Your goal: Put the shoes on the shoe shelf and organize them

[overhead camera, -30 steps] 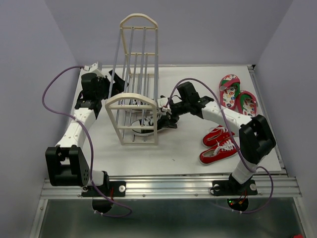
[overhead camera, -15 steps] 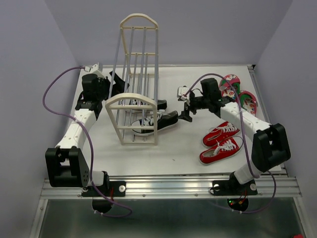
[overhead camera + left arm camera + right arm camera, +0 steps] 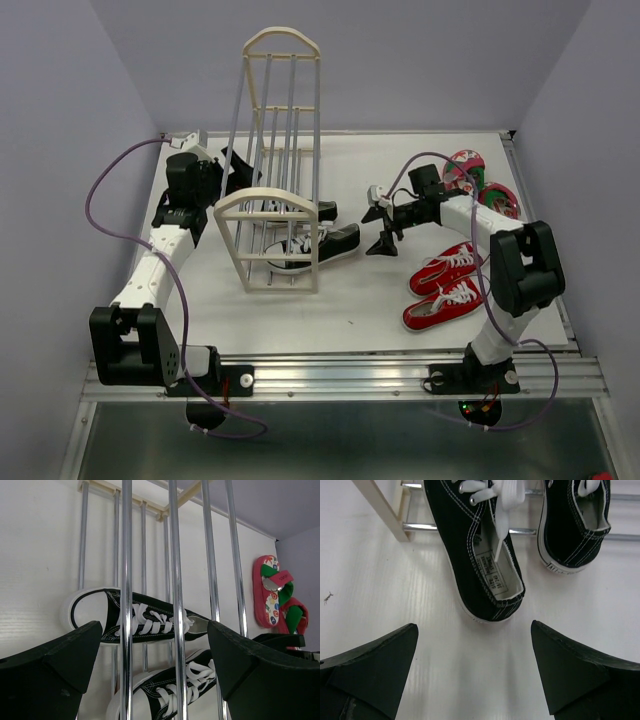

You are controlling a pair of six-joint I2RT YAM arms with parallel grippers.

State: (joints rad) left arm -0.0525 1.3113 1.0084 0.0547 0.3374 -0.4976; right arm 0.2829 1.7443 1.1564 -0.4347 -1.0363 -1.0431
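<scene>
Lying partly within the shoe shelf (image 3: 266, 204), the black sneakers (image 3: 338, 240) are flanked by the left gripper (image 3: 155, 650) and right gripper (image 3: 475, 665), both spread wide, nothing gripped.

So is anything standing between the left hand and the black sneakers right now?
Yes. In the left wrist view, the grey rods of the shoe shelf cross in front of the open left hand. Both black sneakers lie beyond them, so the rods are in the way.

Clad in white shells (image 3: 150, 270) between blocky black joints (image 3: 125, 340), trailing looped purple cables (image 3: 89, 203), tipped with matte black wedge-shaped jaws.
</scene>
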